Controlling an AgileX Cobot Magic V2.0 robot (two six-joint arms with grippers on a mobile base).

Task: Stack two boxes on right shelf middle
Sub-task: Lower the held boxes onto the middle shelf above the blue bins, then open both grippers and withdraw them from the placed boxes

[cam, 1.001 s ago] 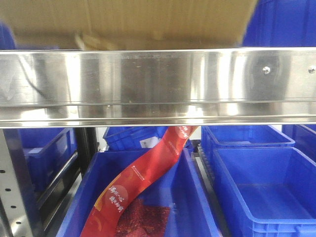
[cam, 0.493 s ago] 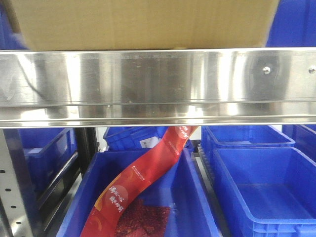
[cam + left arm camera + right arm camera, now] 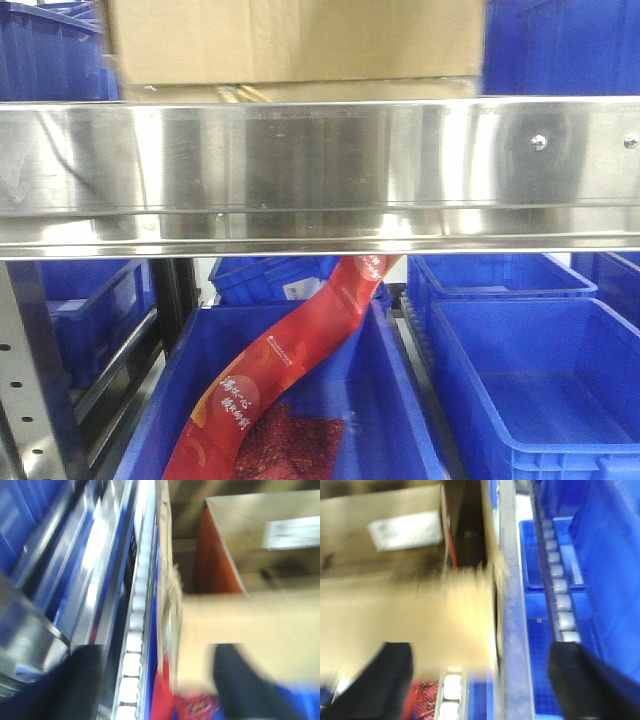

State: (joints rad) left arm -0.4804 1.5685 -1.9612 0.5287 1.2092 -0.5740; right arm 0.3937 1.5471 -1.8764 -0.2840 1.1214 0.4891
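In the front view a plain brown box sits above the steel shelf rail, and the thin edge of a flatter box shows right under it. Whether the two touch I cannot tell. Both wrist views are blurred. My left gripper is open, its dark fingers spread wide, with the pale face of a box lying against the right one. My right gripper is open too, and a box reaches down to its left finger. A labelled cardboard box lies beyond.
Blue plastic bins fill the level below the shelf, one holding a red banner. More blue bins flank the boxes on the shelf. A perforated upright stands at lower left. Roller tracks run beside the bins.
The upper box has drawn back from the camera: it looks narrower now, with blue bins showing on both sides. The flatter box's edge shows beneath it again.
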